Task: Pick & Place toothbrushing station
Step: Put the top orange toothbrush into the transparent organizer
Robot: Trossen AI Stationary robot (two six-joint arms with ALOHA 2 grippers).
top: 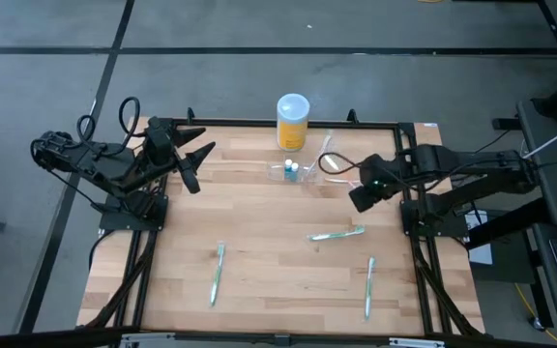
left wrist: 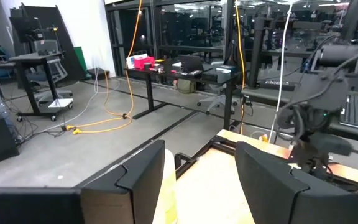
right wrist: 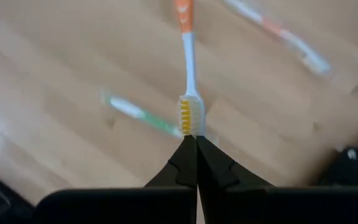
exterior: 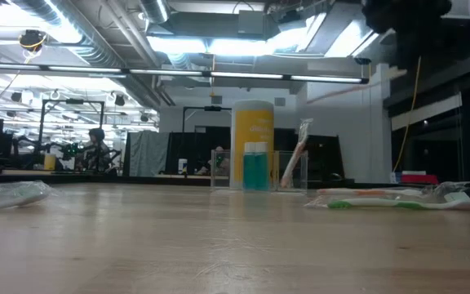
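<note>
The right gripper (right wrist: 196, 142) sits right of centre in the high view. Its fingers are pressed together on the bristle end of an orange-and-white toothbrush (right wrist: 188, 74), which hangs out over the wooden table (top: 278, 280).

The left gripper (top: 201, 166) waits at the upper left of the table, fingers apart and holding nothing.

The toothbrushing station (top: 303, 172), a small clear plastic holder, stands just above centre in the high view, just below a yellow cylindrical container with a white lid (top: 292, 122). In the low view the station holds two teal bottles (exterior: 254, 167) and one leaning brush.

Three wrapped toothbrushes with green handles lie on the lower half of the table: one at lower left (top: 217, 275), one at centre right (top: 337, 233), one at lower right (top: 369, 286).

Risks:
- The pinch is at the very tip of the fingers and on the bristles, so the brush may swing or slip free in transit.
- The holder is transparent and looks light; a misjudged approach may knock it over or push it into the yellow container.

Pale lettering shows on the yellow container, too small to read.
</note>
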